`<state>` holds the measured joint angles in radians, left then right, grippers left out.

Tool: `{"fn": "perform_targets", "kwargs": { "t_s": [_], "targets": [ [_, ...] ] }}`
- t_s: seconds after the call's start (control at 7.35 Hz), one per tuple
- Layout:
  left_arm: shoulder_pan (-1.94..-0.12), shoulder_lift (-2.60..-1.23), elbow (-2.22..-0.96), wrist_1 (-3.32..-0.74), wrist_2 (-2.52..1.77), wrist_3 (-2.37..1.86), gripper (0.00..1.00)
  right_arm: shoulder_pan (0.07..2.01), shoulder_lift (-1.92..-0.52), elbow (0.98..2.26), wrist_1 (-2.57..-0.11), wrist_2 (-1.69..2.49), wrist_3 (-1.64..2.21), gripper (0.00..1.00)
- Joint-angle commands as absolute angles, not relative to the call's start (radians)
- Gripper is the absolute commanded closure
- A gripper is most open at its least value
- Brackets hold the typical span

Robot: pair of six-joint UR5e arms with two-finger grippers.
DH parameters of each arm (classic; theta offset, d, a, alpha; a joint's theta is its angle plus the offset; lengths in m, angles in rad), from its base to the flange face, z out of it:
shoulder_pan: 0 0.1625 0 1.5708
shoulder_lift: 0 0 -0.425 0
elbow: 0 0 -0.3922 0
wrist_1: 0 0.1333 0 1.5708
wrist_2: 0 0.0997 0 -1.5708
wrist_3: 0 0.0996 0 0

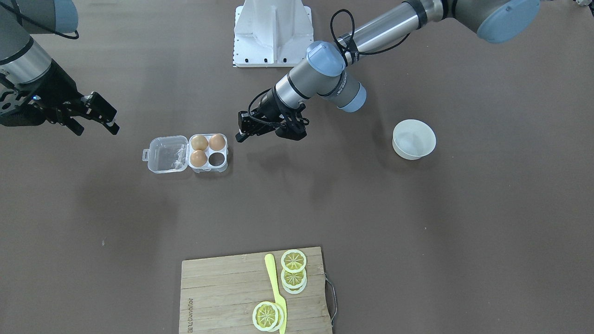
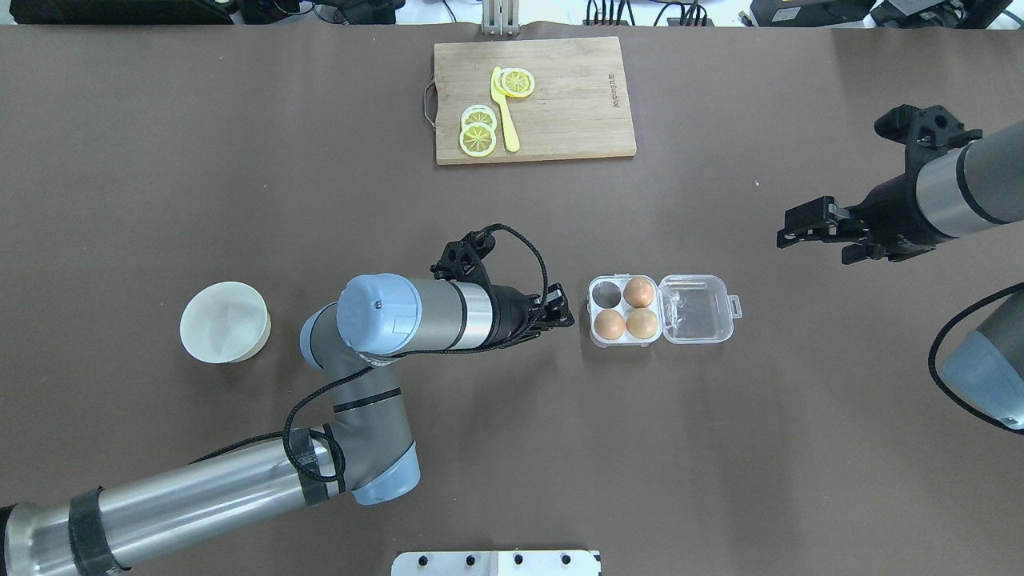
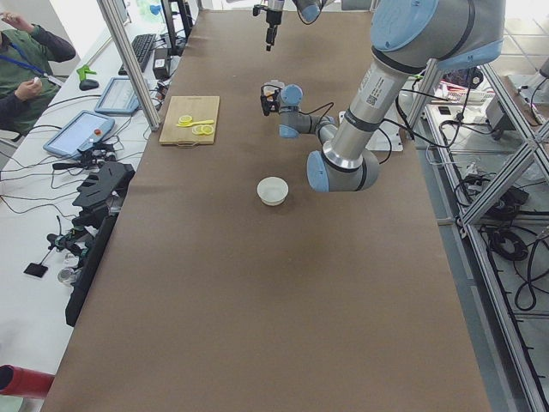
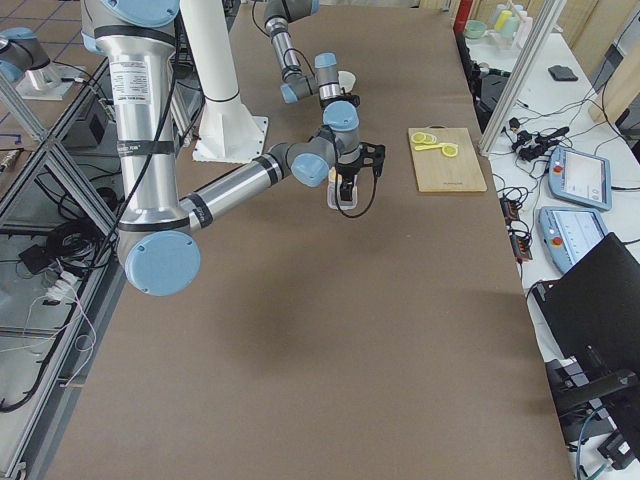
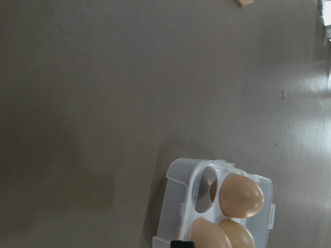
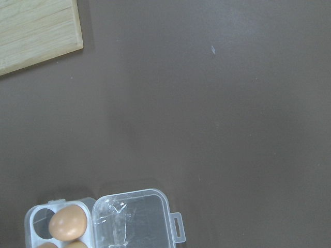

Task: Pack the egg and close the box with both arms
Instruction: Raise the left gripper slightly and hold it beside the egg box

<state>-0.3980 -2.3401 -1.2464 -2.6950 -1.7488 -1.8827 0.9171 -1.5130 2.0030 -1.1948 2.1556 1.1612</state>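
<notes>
The clear egg box (image 2: 596,334) lies open on the table, its lid (image 2: 696,308) folded flat to the side. Three light-brown eggs (image 2: 638,292) fill three cells, and one cell (image 2: 606,294) is empty. My left gripper (image 2: 566,310) hovers just beside the box's cell side, shut and empty. My right gripper (image 2: 814,248) is open and empty, well off beyond the lid side. In the front view the box (image 1: 164,155), left gripper (image 1: 240,127) and right gripper (image 1: 97,131) show the same. Both wrist views show the box (image 5: 181,181) and the lid (image 6: 132,219).
An empty white bowl (image 2: 224,322) stands behind my left arm's elbow. A wooden cutting board (image 2: 576,96) with lemon slices (image 2: 478,132) and a yellow knife lies at the far edge. The white pedestal (image 1: 273,32) stands at the robot's base.
</notes>
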Motion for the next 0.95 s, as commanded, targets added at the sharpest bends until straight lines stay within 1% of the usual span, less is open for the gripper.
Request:
{"fn": "perform_targets", "kwargs": {
  "t_s": [0.0, 0.54, 0.68, 0.82],
  "targets": [
    [-0.405, -2.344, -1.246, -2.681, -1.755, -1.937, 1.00, 0.919, -1.516, 1.970, -1.117, 2.158, 1.167, 0.01],
    [-0.410, -2.347, -1.241, -2.678, -1.749, -1.872, 1.00, 0.917, -1.509, 1.947, -1.094, 2.236, 1.164, 0.01],
    [-0.410, -2.349, -1.229, -2.672, -1.747, -1.803, 1.00, 0.917, -1.509, 1.921, -1.045, 2.241, 1.166, 0.01],
    [-0.408, -2.365, -1.218, -2.663, -1.749, -1.784, 1.00, 0.917, -1.511, 1.860, -0.932, 2.261, 1.199, 0.01]
  ]
}}
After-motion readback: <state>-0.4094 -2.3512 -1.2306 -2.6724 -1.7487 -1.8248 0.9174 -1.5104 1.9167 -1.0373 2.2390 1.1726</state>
